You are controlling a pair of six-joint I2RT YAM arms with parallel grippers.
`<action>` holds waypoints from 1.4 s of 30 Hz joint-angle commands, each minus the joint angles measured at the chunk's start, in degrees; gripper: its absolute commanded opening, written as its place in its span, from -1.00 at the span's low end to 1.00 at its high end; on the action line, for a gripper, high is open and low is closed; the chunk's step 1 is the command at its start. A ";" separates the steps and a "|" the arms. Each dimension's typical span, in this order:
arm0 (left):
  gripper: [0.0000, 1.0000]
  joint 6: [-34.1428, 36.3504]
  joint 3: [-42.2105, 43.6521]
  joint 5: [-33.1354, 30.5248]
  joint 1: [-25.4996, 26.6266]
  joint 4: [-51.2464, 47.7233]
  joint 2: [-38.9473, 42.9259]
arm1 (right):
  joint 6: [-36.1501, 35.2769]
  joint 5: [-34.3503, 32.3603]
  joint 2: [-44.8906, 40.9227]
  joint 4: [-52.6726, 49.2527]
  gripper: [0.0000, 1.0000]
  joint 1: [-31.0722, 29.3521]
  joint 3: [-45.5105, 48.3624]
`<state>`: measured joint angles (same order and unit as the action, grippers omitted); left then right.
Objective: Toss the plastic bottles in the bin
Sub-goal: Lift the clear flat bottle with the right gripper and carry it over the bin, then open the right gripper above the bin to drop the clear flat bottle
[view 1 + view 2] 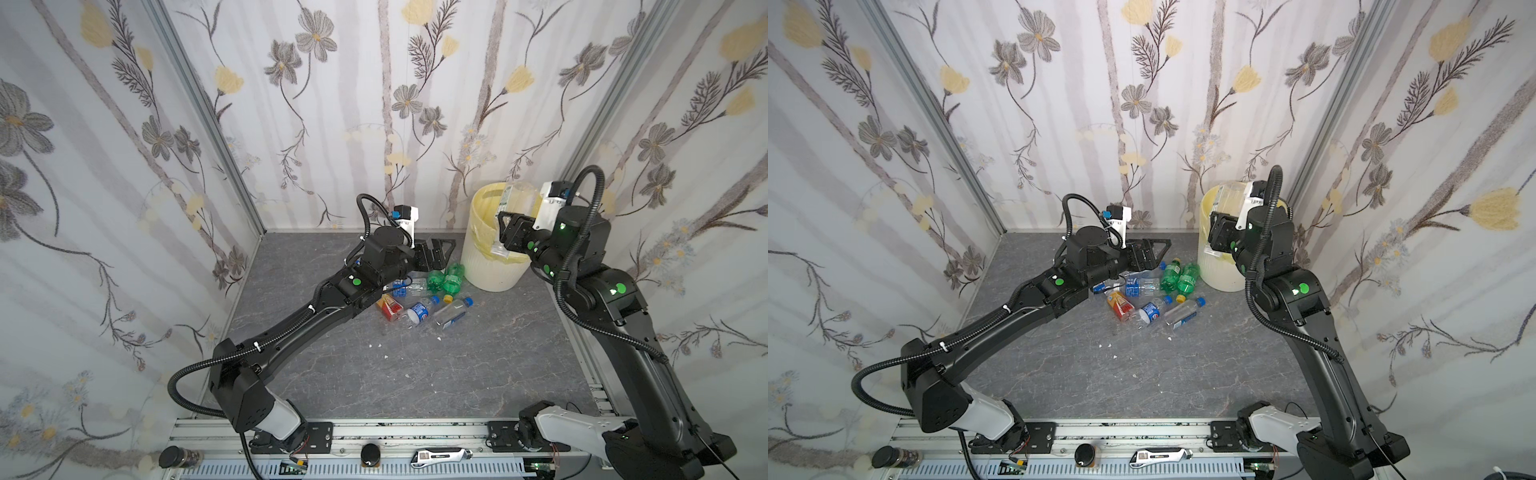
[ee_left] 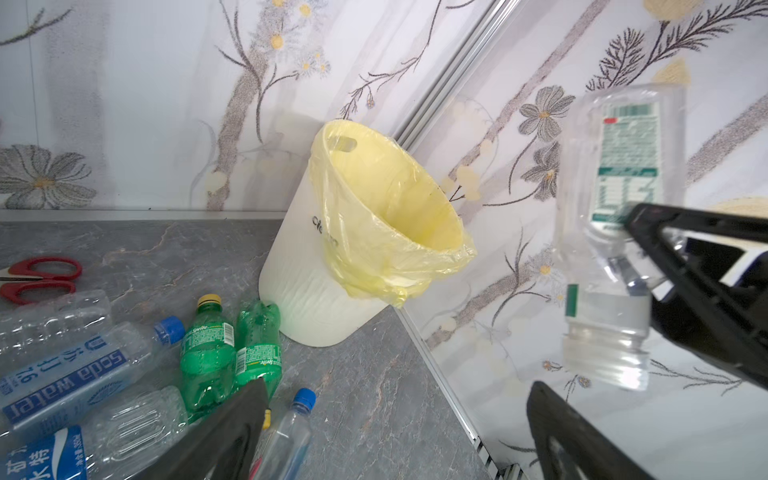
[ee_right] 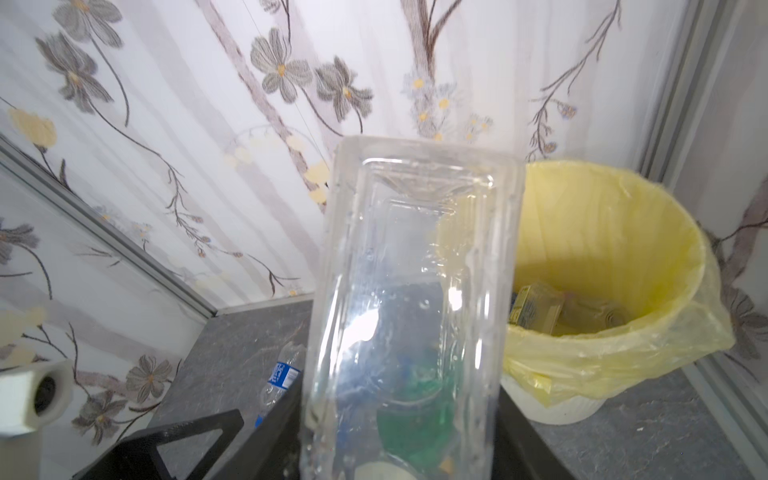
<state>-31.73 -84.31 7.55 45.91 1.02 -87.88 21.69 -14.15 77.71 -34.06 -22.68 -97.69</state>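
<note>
The bin (image 1: 494, 266) (image 1: 1219, 270) is a white wastebasket with a pale yellow liner (image 3: 602, 249), standing in the far right corner. My right gripper (image 1: 505, 226) (image 3: 399, 436) is shut on a clear plastic bottle (image 1: 509, 199) (image 2: 619, 232) (image 3: 415, 291) with a white and green label, held at the bin's near rim. Several plastic bottles lie in a pile left of the bin: two green ones (image 1: 442, 278) (image 2: 208, 353), an orange-labelled one (image 1: 388, 307) and blue-labelled ones (image 1: 419, 311). My left gripper (image 1: 436, 253) (image 2: 390, 436) hangs open well above the pile, nothing between its fingers.
Red-handled scissors (image 2: 37, 278) lie behind the pile near the back wall. Some items lie in the bottom of the bin (image 3: 536, 307). Flowered walls close in the back and both sides. White scraps (image 1: 378, 345) dot the grey table.
</note>
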 commanded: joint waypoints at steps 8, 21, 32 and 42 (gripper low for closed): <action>1.00 7.95 -10.79 1.76 0.08 1.40 -6.58 | -5.35 -4.46 8.42 -3.87 0.12 5.95 -25.62; 1.00 9.49 -10.27 2.40 -0.05 1.36 -10.08 | -1.04 1.33 26.69 -4.68 0.99 17.40 -25.02; 1.00 8.17 -4.24 3.32 -0.64 1.35 -10.36 | -1.52 3.50 18.97 -1.29 0.99 17.32 -15.34; 1.00 12.03 2.81 2.47 -0.49 1.01 -10.04 | -0.35 8.52 5.03 4.56 0.99 16.02 9.48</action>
<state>-21.87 -82.72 10.52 45.32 0.99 -98.08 20.80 -7.77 85.14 -33.21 -6.26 -92.44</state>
